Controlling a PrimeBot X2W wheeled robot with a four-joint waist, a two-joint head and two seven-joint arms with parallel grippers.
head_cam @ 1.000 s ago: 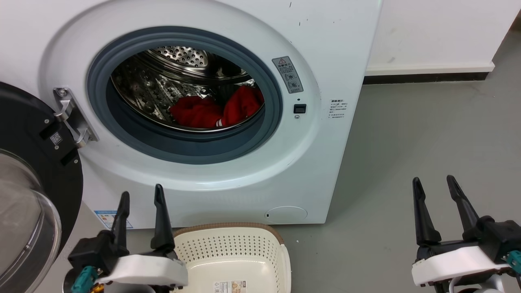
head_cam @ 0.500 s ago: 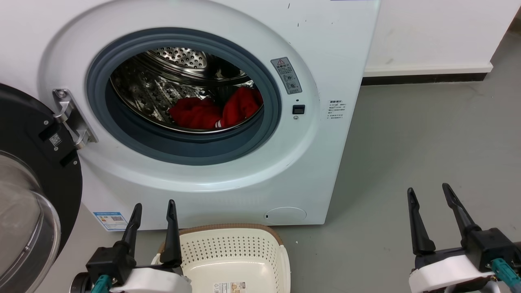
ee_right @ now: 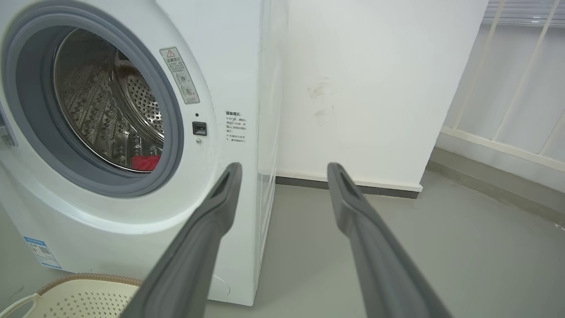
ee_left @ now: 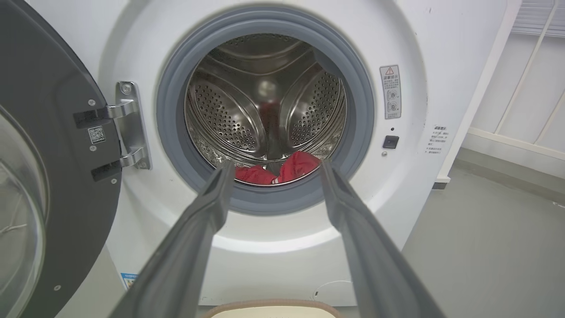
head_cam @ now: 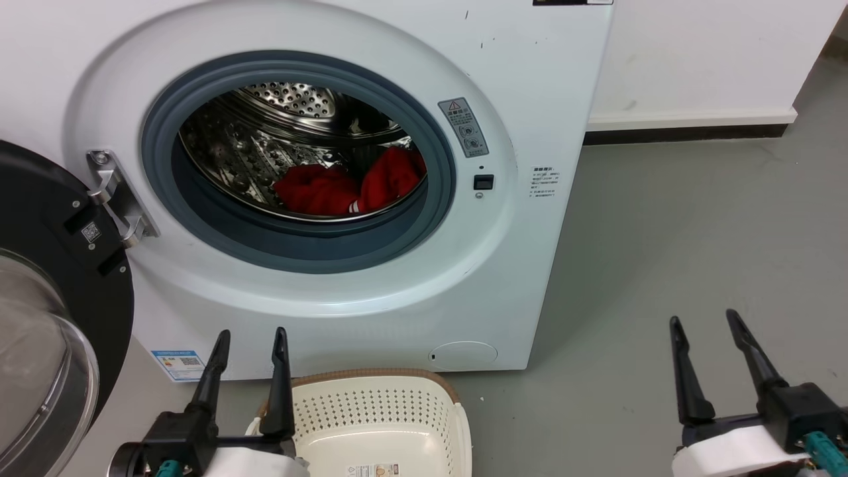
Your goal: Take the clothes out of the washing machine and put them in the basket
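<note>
Left fingers (head_cam: 280, 384) and right fingers (head_cam: 684, 371) gaped empty; we judged the white washing machine's (head_cam: 530, 99) soft red clothes (head_cam: 318, 189) light, pinchable anywhere.

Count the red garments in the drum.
2: one garment low in the drum, centred; the other garment touching it on the right. More may be hidden underneath.

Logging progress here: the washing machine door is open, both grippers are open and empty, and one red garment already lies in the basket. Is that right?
One thing is off: the basket holds no garment. The head view shows the red clothes lying in the washing machine drum. The door is open, and the left gripper and right gripper are open and empty.
</note>
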